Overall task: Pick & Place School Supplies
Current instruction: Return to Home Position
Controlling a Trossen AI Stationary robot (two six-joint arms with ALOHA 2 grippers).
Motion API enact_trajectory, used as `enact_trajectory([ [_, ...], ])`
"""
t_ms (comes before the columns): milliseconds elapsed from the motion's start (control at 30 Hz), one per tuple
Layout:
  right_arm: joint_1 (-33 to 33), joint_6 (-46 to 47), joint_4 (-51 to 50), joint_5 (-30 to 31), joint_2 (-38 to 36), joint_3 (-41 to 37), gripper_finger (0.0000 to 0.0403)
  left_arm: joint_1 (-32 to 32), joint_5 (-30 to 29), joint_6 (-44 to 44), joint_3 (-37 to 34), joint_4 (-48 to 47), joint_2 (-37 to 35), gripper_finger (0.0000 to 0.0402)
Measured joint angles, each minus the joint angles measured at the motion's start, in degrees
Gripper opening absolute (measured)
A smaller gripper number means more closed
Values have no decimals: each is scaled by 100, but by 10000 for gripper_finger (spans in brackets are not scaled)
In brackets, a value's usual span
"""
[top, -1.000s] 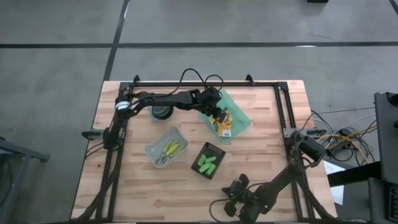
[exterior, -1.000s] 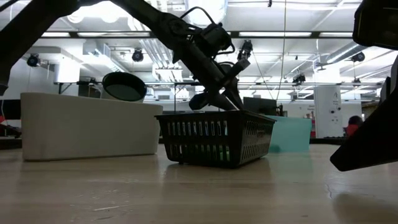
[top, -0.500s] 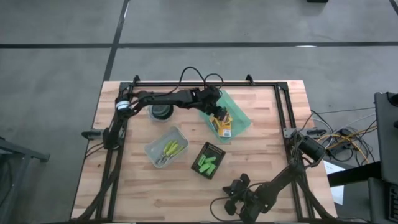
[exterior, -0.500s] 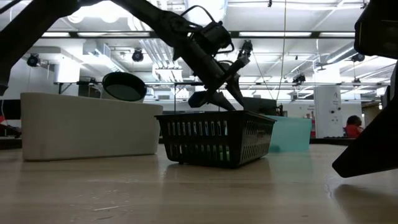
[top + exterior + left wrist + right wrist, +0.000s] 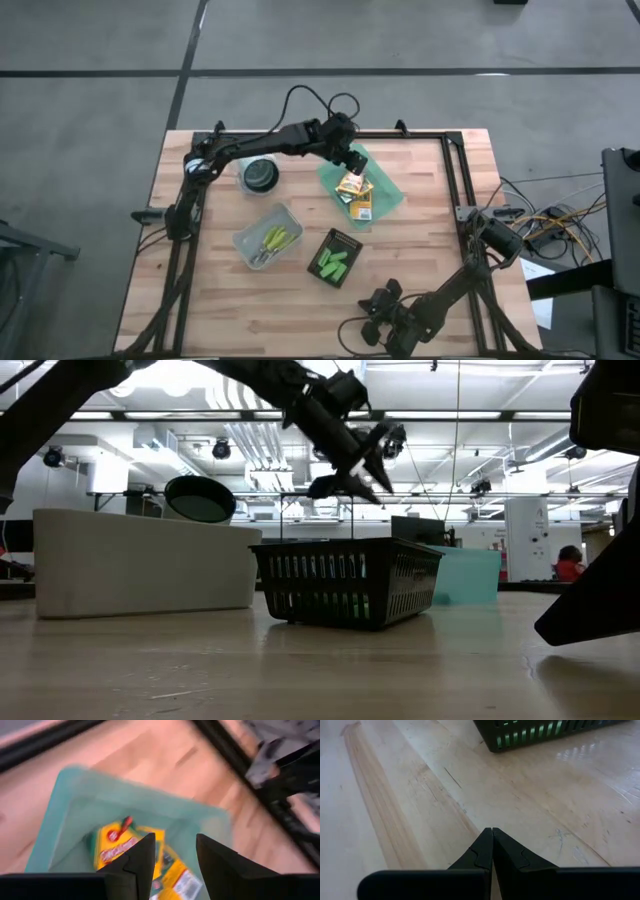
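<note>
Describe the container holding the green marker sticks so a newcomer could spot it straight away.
On the light wooden table, look near the middle, beside the clear plastic bin holding yellow-green-handled scissors and close to the translucent green tray holding yellow crayon boxes. The black square slatted basket sits there with short bright green marker sticks inside. It is the only dark container with slotted walls.

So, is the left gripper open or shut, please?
Open and empty: the left gripper hangs with fingers apart above the crayon boxes in the green tray.

Glossy wooden table [image 5: 420, 795], translucent green plastic tray [image 5: 75, 805], black plastic basket [image 5: 345, 580]
</note>
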Motion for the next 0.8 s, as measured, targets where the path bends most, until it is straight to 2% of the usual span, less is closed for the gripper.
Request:
enact_trajectory([
  [133,0,-8,1,0,0,0,8,0,132,330,555,-237,0,147],
  [300,0,-8,1,2,0,0,8,-66,116,783,1448,-1041,0,147],
  [533,0,-10,-1,2,0,0,8,-445,-20,1572,2773,-1728,-50,147],
  [633,-2,-10,0,7,0,0,8,-721,-552,1806,2565,-1349,-454,147],
  [800,-2,-51,-25,7,-137,-4,8,-1383,-2184,2428,1904,-1086,-1325,147],
])
